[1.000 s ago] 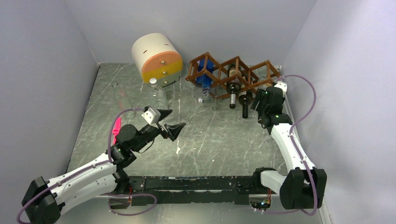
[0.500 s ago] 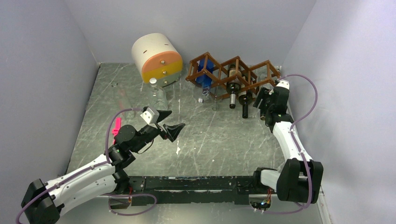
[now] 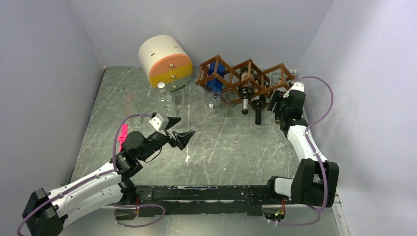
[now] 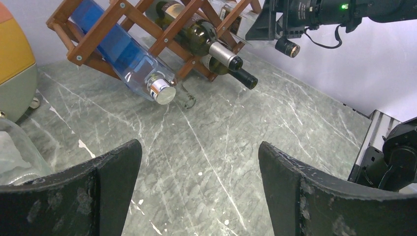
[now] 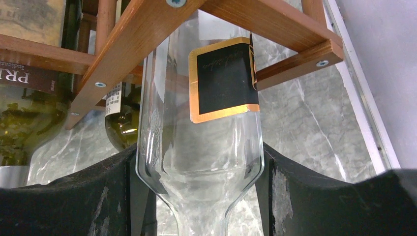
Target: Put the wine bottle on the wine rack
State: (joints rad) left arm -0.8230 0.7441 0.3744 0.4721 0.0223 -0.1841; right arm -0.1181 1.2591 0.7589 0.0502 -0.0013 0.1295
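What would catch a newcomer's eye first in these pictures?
The wooden rack at the far right, holding a blue bottle and two dark bottles. The right end effector grips a clear bottle in the rack's rightmost cell. A round cream-and-orange drum sits at the back.

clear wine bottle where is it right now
In the right wrist view the clear wine bottle is held in the right claw, its body partway inside the rightmost cell of the wine rack, green bottles just left of it.
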